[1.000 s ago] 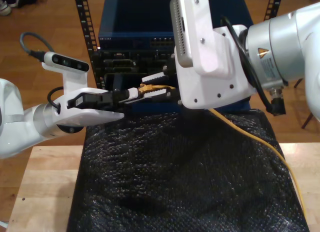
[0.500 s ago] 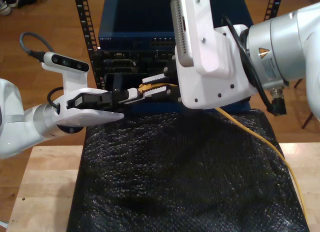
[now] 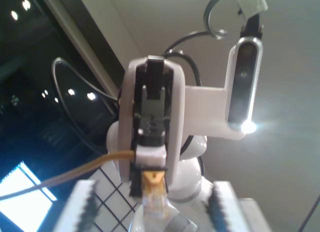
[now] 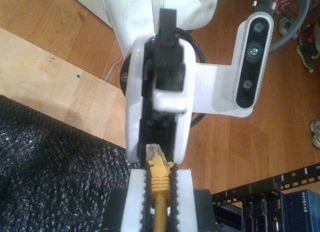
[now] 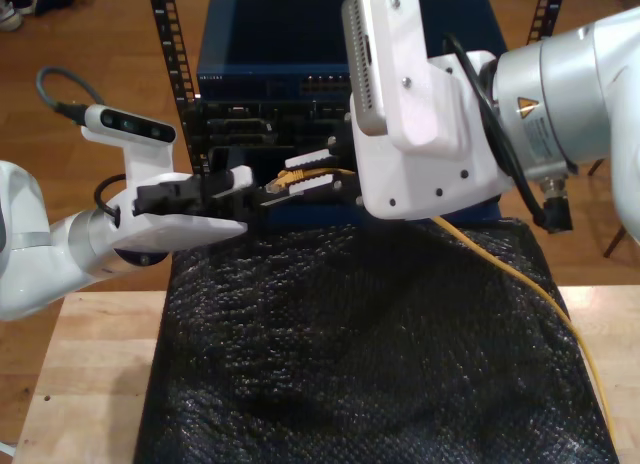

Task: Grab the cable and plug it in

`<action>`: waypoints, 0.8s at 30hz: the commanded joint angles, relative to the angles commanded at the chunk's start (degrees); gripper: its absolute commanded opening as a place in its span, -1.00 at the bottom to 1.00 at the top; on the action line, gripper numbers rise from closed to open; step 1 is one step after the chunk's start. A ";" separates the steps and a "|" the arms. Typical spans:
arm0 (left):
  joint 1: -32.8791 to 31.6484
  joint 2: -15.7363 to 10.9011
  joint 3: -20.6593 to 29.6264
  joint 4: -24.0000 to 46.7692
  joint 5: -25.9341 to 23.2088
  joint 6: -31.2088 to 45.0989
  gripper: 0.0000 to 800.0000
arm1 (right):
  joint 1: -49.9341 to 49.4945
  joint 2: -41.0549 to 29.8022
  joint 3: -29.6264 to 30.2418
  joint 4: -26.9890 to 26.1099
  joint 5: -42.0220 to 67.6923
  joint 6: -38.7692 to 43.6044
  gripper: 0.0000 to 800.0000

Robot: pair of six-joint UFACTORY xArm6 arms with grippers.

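Exterior view, thin yellow cable [image 5: 520, 284], bubbly black mat [image 5: 370, 364]

We saw a black mat [image 5: 370, 364] covering a wooden table [image 5: 85, 374]. At twelve o'clock beyond it stood a rack [image 5: 170, 54] holding blue network gear [image 5: 270, 59].

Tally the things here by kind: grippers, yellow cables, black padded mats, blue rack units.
Grippers: 2 (my first gripper, my second gripper)
Yellow cable: 1
Black padded mat: 1
Blue rack units: 2
Total: 6
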 joint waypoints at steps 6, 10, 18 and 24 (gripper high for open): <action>0.26 -0.09 -0.18 -0.18 -0.70 0.79 0.93 | -0.35 0.79 -0.62 2.37 -0.09 1.32 -0.99; 0.35 -0.35 -0.44 -0.97 -3.52 1.93 0.97 | -1.67 2.29 -2.29 2.46 -0.09 2.55 -0.99; 2.02 -1.93 -3.25 -0.70 -9.93 2.02 0.99 | -9.76 2.73 -3.60 2.37 0.53 6.42 -0.99; 5.01 -4.22 -7.30 2.20 -14.33 2.20 0.99 | -13.01 4.66 -4.13 2.20 2.46 7.91 -1.00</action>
